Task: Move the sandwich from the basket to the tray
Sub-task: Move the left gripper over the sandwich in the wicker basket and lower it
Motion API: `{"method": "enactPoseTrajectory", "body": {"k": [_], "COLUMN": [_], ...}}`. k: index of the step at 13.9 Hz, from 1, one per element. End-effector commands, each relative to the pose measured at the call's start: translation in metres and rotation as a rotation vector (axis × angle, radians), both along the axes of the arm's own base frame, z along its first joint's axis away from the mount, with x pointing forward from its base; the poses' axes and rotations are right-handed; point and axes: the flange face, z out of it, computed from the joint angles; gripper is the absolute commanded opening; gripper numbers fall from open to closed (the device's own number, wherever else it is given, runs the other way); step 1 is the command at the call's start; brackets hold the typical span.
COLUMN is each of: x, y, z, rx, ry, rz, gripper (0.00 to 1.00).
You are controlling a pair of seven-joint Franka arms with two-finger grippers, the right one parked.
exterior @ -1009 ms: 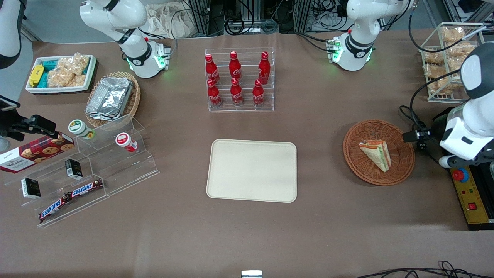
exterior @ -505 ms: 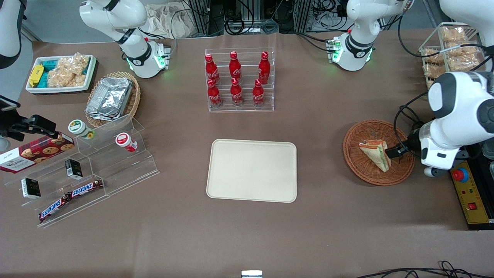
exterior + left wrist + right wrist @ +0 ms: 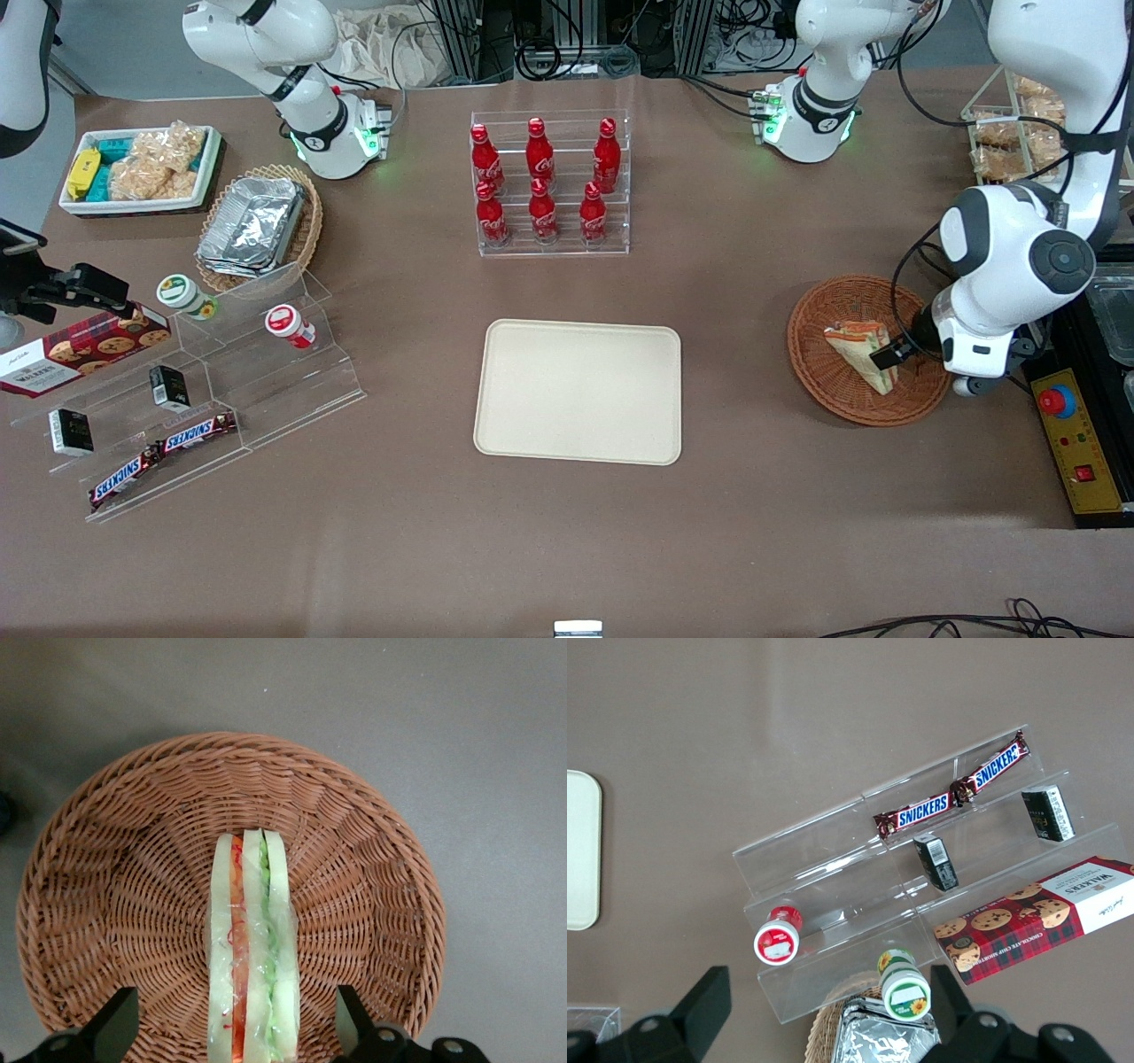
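Front view: the sandwich (image 3: 861, 352) is seen lying in the reddish-brown basket (image 3: 819, 385), toward the working arm's end of the table. The gripper (image 3: 886, 358) is held low over the wedge, at its edge nearest the arm's wrist. The step in hand is judged to be the approach for the pick; nothing is lifted yet. The tray (image 3: 578, 391) is seen mid-table, nothing resting on it, well apart from the basket. The stretch of table between basket and tray is seen bare, so no obstacle to the carry is expected. The bottle rack (image 3: 549, 182) stands farther from the camera than the tray and is judged to be off the path. The control box (image 3: 1076, 452) with its red button sits just beside the basket, close under the arm

Left wrist view: the sandwich (image 3: 253, 948) is seen standing on edge, filling layers facing up, near the basket's (image 3: 106, 868) centre. Both fingertips (image 3: 113, 1028) are spread wide, one on each side of the wedge and apart from it; nothing is gripped. A straight descent is called for next, then a gentle close across the bread faces, since the soft wedge in slippery wrap is judged easy to crush or tip

Right wrist view: only a corner of the tray (image 3: 580, 850) is seen; the acrylic step shelf (image 3: 921, 895) with snack bars lies toward the parked arm's end
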Motion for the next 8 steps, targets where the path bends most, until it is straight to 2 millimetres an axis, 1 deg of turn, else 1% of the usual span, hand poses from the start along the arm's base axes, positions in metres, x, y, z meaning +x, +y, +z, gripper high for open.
{"method": "enactPoseTrajectory", "body": {"k": [1,4,8], "x": [-0.002,-0.005,-0.009], "y": [-0.004,-0.003,-0.002], "z": [-0.003,-0.015,-0.025], "rx": [0.001,-0.001,-0.003], "ry": [-0.007,0.004,0.016], "rz": [0.067,0.069,0.072], "gripper": [1.00,1.00,1.00]}}
